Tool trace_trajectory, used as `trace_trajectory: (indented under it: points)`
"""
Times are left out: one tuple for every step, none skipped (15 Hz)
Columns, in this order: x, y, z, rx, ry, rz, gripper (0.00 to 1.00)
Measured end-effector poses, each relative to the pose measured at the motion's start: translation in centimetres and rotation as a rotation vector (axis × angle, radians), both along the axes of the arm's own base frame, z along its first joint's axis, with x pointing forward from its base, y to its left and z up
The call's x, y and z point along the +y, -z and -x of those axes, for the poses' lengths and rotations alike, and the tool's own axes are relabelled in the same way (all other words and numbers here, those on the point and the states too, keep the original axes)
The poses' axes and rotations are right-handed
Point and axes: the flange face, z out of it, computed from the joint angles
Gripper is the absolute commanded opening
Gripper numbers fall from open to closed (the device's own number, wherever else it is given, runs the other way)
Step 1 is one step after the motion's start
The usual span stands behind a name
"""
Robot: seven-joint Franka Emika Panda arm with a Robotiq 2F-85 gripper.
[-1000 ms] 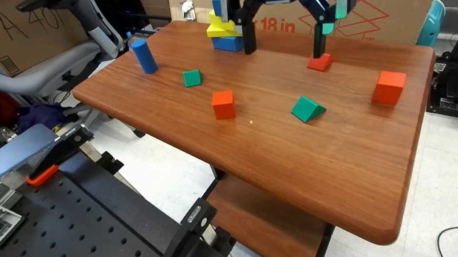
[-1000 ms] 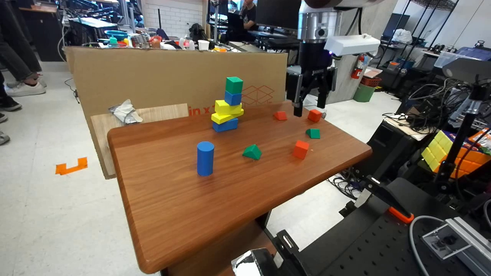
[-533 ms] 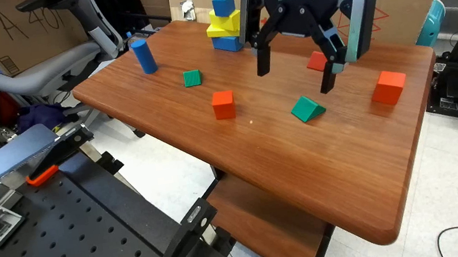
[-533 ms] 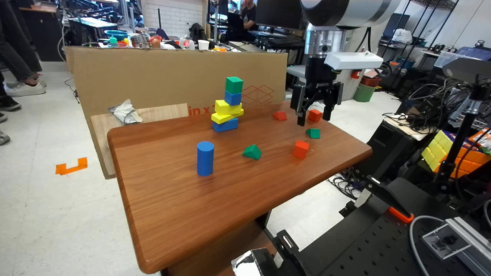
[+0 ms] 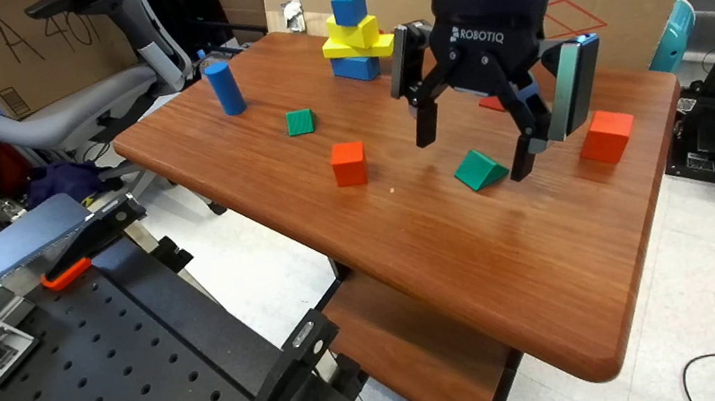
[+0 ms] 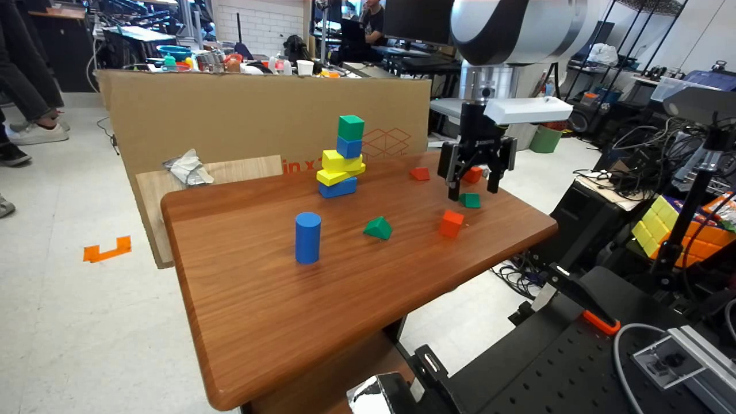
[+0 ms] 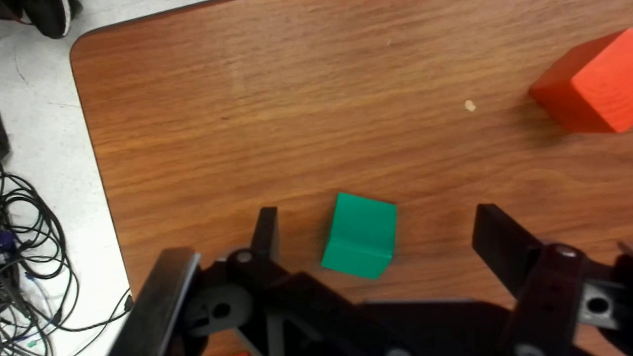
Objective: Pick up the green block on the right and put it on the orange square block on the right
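Observation:
The green block [image 5: 480,169] is a small wedge with sloping faces, lying on the table. It also shows in an exterior view [image 6: 470,200] and the wrist view [image 7: 365,232]. My gripper [image 5: 474,150] is open and empty just above it, jaws wide apart. In the wrist view the block lies between the fingertips, apart from both, closer to the left one. The orange square block [image 5: 607,136] is a plain cube near the table's short edge. In an exterior view it stands behind my gripper [image 6: 472,191], partly hidden, with the cube [image 6: 472,175] showing between the fingers.
A similar orange-red cube [image 5: 349,163] also shows in the wrist view [image 7: 588,86]. A second green wedge [image 5: 300,122], a blue cylinder [image 5: 225,88], a flatter red block [image 6: 420,173] and a multicoloured tower [image 6: 340,164] stand on the table [image 6: 276,287]. Cardboard [image 6: 230,121] rises behind.
My gripper has come down and towards the green block, staying open, from higher up near the flatter red block. The blocks on the table have not moved.

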Motion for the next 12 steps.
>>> trace_trajectory:
  points:
    - [-0.2,0.2,0.0,-0.001,0.006,0.002,0.97]
    - [-0.5,0.3,0.1,-0.002,0.012,0.005,0.77]
    - [-0.7,0.5,0.1,-0.001,0.017,0.007,0.73]
    - [-0.8,0.7,0.2,0.002,0.021,0.009,0.69]
    - [-0.9,0.9,0.2,0.004,0.024,0.01,0.62]
    - [-1.0,1.2,0.2,0.007,0.027,0.011,0.52]
    - [-1.0,1.2,0.1,0.006,0.029,0.012,0.44]
    - [-0.9,1.1,0.0,0.004,0.028,0.013,0.37]
    - [-0.9,1.1,-0.1,0.003,0.028,0.013,0.3]
    - [-0.9,1.0,-0.1,0.001,0.028,0.013,0.22]
    - [-0.9,0.9,-0.2,-0.001,0.028,0.014,0.15]
    - [-1.0,0.8,-0.3,-0.003,0.028,0.015,0.12]
